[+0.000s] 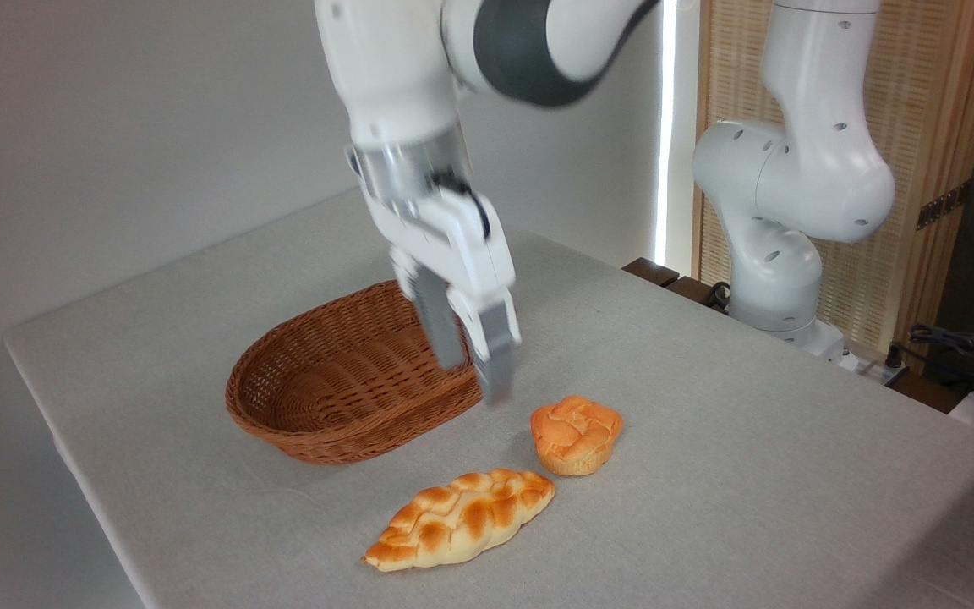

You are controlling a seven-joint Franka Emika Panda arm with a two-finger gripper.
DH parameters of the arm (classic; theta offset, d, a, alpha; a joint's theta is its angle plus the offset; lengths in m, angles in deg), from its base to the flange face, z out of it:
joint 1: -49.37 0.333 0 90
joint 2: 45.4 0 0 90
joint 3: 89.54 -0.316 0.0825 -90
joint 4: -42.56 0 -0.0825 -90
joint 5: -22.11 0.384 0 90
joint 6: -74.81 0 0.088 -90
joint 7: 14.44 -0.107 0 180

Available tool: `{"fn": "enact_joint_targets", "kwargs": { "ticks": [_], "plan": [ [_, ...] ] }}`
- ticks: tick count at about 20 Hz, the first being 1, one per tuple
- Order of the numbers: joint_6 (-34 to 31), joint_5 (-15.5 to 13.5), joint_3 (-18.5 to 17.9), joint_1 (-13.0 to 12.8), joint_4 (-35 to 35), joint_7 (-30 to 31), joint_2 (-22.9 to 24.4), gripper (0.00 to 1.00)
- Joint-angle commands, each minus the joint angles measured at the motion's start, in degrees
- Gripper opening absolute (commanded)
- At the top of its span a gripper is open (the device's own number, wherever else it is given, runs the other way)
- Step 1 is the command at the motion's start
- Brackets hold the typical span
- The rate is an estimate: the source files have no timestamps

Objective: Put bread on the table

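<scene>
The bread (576, 434), a small round orange-golden bun with a knotted top, rests on the table (749, 440) to the right of the wicker basket (352, 381). My gripper (473, 379) hangs above and to the left of the bun, in front of the basket's right rim. Its two fingers stand wide apart with nothing between them. The gripper looks a little blurred.
A longer braided loaf (462, 518) lies on the table in front of the bun. The brown oval basket holds nothing. The arm's white base (779, 254) stands at the table's far right edge, with cables (960, 347) beyond it.
</scene>
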Motion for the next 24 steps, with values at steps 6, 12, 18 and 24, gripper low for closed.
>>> {"fn": "enact_joint_targets", "kwargs": {
  "ticks": [6,12,18,24],
  "plan": [
    [-13.1,-10.5,0.2,3.4,20.8,4.2,-3.5,1.00],
    [-15.6,-9.9,4.1,5.8,26.3,4.8,-8.7,1.00],
    [-15.7,-6.8,6.5,5.8,26.1,6.6,-9.8,1.00],
    [-16.0,-4.1,6.5,5.7,25.7,6.3,-9.7,1.00]
  ]
}}
